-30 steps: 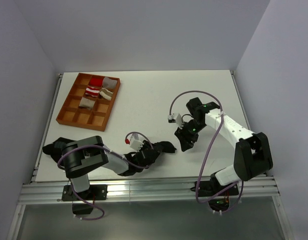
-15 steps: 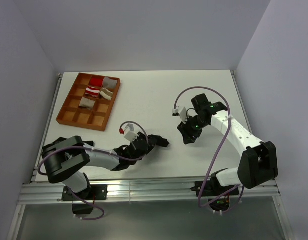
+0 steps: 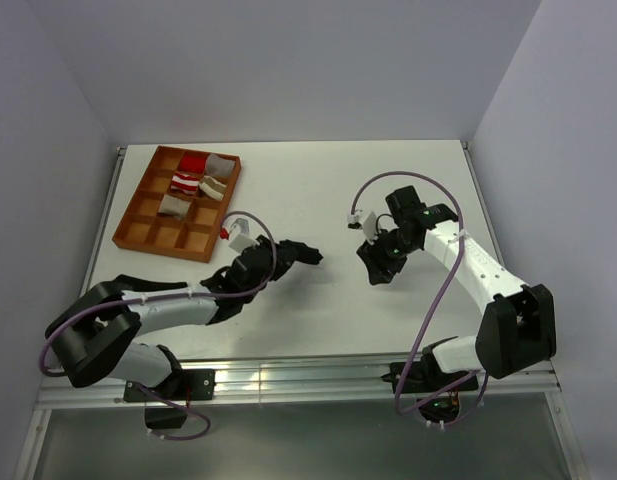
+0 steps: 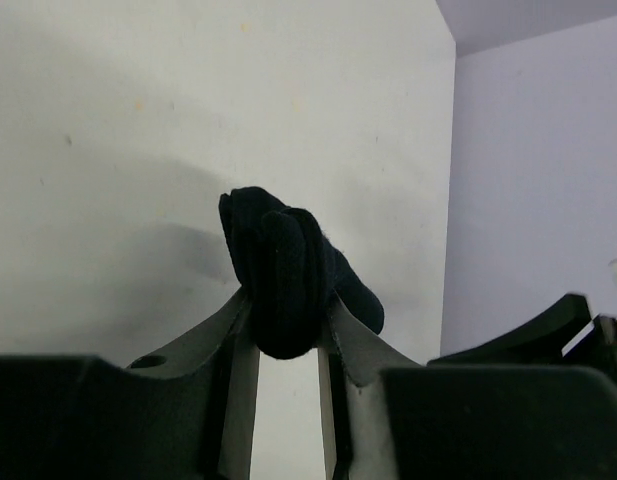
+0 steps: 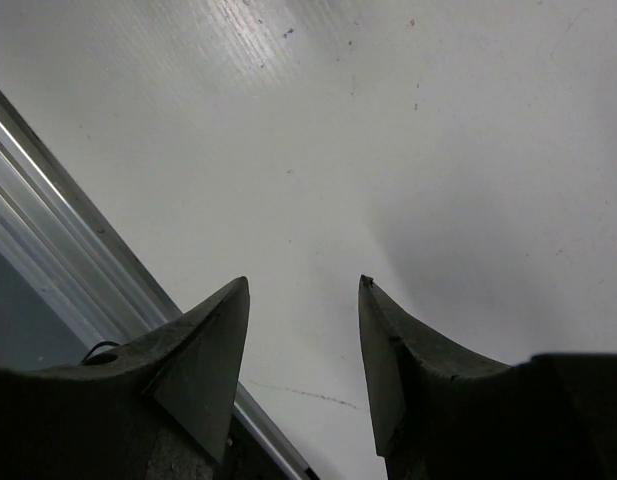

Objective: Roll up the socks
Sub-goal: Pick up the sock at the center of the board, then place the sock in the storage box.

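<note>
Sock first: the black sock point(image 4: 278, 262) is bunched into a thick, folded wad. My left gripper point(image 4: 285, 302) is clamped on its lower part, one finger pressing in from each side. Most of the wad bulges out beyond my fingertips, and a looser flap hangs off to the right. Its shadow falls on the white table point(image 3: 318, 190) beside it. The fabric is lifted clear of the surface.

From above, my left arm reaches out low from the near left corner toward the middle. The sock sits at its tip, a little left of the table's centre. It is to the right of the near right corner of the brown tray point(image 3: 129, 233) and apart from it. That tray lies at the far left of the table, and its far right compartments hold fabric bundles point(image 3: 188, 183): red, red-and-white striped, grey and beige.

My right gripper point(image 5: 303, 285) is right of centre, well apart from the sock, and points down toward the table. Its jaws are about half open with nothing between them, only bare white surface showing in the gap. The metal rail point(image 5: 48, 190) at the table's near edge shows at the left of my right wrist view. A purple cable point(image 3: 438, 275) loops over that arm.
</note>
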`<state>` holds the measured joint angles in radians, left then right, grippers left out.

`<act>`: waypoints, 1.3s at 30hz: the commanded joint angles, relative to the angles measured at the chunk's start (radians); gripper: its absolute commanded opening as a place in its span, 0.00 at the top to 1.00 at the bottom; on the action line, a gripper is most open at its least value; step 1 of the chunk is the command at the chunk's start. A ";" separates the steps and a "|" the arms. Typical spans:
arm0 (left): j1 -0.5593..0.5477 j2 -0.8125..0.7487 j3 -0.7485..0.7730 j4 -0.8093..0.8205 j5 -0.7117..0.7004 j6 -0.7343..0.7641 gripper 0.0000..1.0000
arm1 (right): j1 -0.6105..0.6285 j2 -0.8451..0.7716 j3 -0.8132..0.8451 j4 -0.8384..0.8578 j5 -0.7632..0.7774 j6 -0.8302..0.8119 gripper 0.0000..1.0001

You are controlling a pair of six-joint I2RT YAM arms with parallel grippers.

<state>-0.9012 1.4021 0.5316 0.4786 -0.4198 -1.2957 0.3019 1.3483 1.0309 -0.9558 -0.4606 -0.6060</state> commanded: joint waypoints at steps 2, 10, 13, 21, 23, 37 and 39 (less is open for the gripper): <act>0.106 -0.092 0.090 -0.061 0.087 0.119 1.00 | -0.017 -0.023 0.050 0.020 -0.003 0.009 0.45; 0.402 -0.134 0.238 -0.172 0.259 0.242 1.00 | -0.043 -0.012 0.100 0.034 0.002 0.026 0.46; 0.510 -0.112 0.269 -0.172 0.332 0.257 1.00 | -0.043 0.000 0.104 0.035 0.003 0.020 0.46; 0.729 -0.017 0.274 -0.060 0.467 0.266 1.00 | -0.049 0.020 0.106 0.040 0.017 0.003 0.47; 0.757 0.020 0.266 -0.019 0.495 0.260 1.00 | -0.050 0.022 0.101 0.045 0.020 0.000 0.47; 0.949 0.233 0.243 0.115 0.624 0.240 1.00 | -0.057 0.025 0.044 0.066 0.028 -0.021 0.49; 0.963 0.257 0.245 0.109 0.645 0.225 1.00 | -0.055 0.031 0.044 0.065 0.025 -0.024 0.49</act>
<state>0.0429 1.6424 0.7734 0.5198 0.1734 -1.0615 0.2543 1.3720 1.0813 -0.9165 -0.4339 -0.6155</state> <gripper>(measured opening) 0.295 0.513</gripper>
